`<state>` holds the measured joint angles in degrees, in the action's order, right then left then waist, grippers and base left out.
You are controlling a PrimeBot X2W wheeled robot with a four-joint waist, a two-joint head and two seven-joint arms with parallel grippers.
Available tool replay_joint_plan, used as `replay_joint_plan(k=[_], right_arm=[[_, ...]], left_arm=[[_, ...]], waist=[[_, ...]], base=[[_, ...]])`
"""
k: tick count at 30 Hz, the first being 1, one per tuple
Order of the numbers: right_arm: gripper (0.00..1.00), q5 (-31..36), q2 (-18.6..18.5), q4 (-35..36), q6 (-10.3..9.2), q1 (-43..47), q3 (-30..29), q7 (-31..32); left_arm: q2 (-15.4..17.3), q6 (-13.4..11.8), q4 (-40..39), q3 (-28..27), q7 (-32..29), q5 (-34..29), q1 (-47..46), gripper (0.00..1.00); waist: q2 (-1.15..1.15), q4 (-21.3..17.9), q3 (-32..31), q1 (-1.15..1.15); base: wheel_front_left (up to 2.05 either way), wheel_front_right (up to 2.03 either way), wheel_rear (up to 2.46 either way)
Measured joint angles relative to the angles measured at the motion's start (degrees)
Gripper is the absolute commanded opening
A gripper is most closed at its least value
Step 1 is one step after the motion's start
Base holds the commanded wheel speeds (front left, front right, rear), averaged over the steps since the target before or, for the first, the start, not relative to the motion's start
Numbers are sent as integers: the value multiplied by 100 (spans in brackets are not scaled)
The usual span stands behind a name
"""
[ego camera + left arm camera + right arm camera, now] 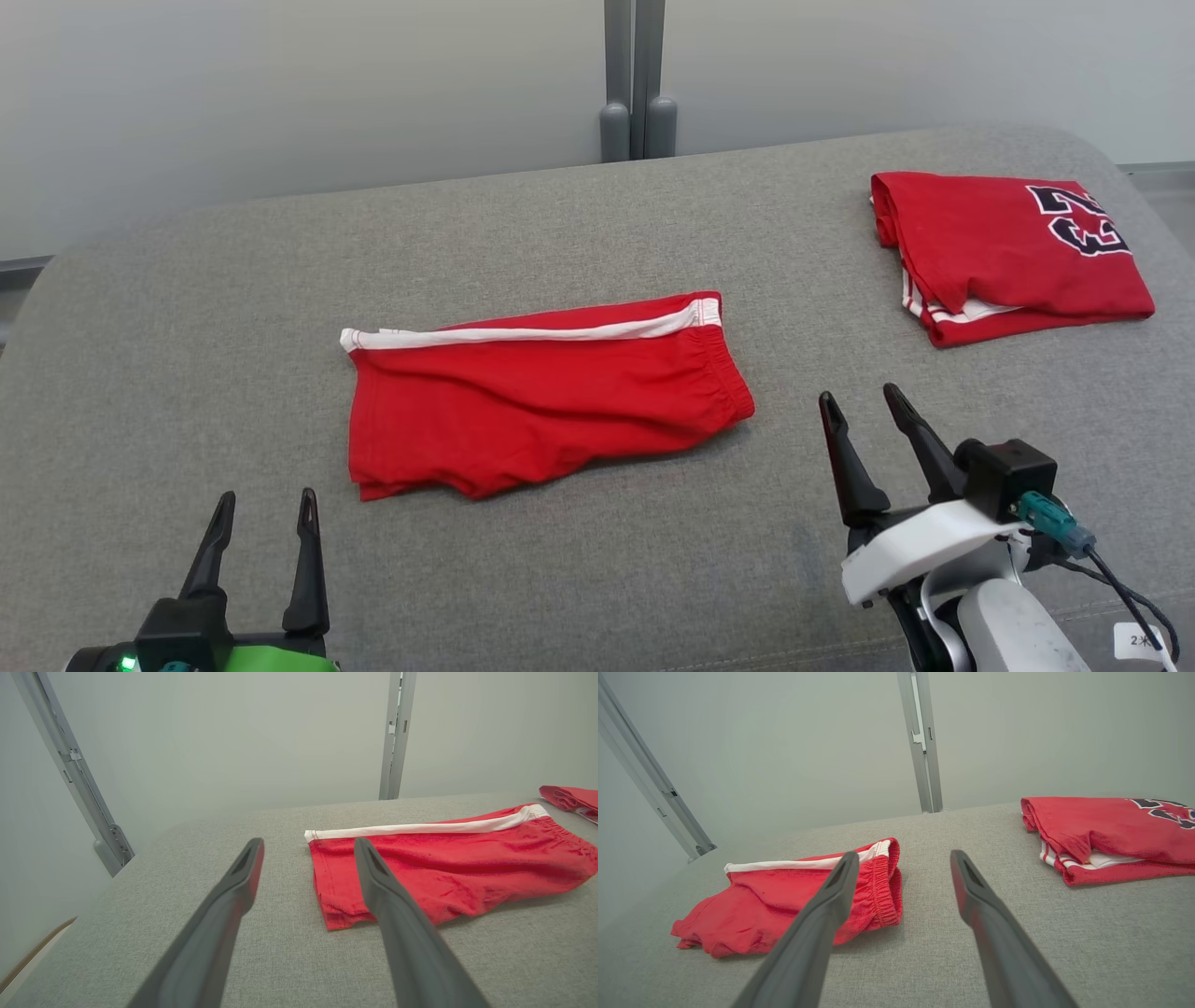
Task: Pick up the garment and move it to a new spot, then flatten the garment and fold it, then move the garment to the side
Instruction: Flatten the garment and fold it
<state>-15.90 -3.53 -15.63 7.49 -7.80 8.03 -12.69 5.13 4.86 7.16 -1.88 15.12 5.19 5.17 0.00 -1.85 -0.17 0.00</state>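
Note:
The garment (541, 397) is a pair of red shorts with a white side stripe, lying folded flat in the middle of the grey surface; it also shows as the shorts (448, 868) and the shorts (784, 900) in the wrist views. My left gripper (264, 504) stands open at the lower left, short of the shorts' near left corner. My right gripper (859, 397) is open and empty, just right of the waistband end. In the wrist views the left gripper (308, 844) and the right gripper (903, 856) each hold nothing.
A folded red jersey (1008, 247) with dark numerals lies at the far right of the grey padded table (187, 373); the jersey (1111, 835) shows again beyond my right fingers. A grey post (638, 84) rises behind the far edge against a pale wall.

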Motion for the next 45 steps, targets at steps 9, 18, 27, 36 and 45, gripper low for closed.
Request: replay_joint_plan(k=[9,18,27,36,45], right_arm=[[100,8,-74,-241,0,-636,186,56],[100,-81,-119,-1447,0,-1667,347,304],[100,-227,-154,-3041,0,-2657,324,243],[100,-361,-159,-4571,1,-3171,234,350],[100,-426,-166,-5499,1,-3474,153,485]], left_arm=[[-5,18,-2,79,0,-32,-113,100],[-53,52,8,301,0,-69,-404,100],[-78,92,122,422,0,-62,-642,100],[-98,119,185,515,0,-62,-792,100],[-120,118,177,542,0,-62,-816,100]], waist=[[0,122,59,0],[0,489,271,0],[0,937,551,0],[0,1315,730,0],[0,1445,855,0]], base=[[0,0,0],[0,0,0],[0,0,0],[0,0,0],[0,0,0]])
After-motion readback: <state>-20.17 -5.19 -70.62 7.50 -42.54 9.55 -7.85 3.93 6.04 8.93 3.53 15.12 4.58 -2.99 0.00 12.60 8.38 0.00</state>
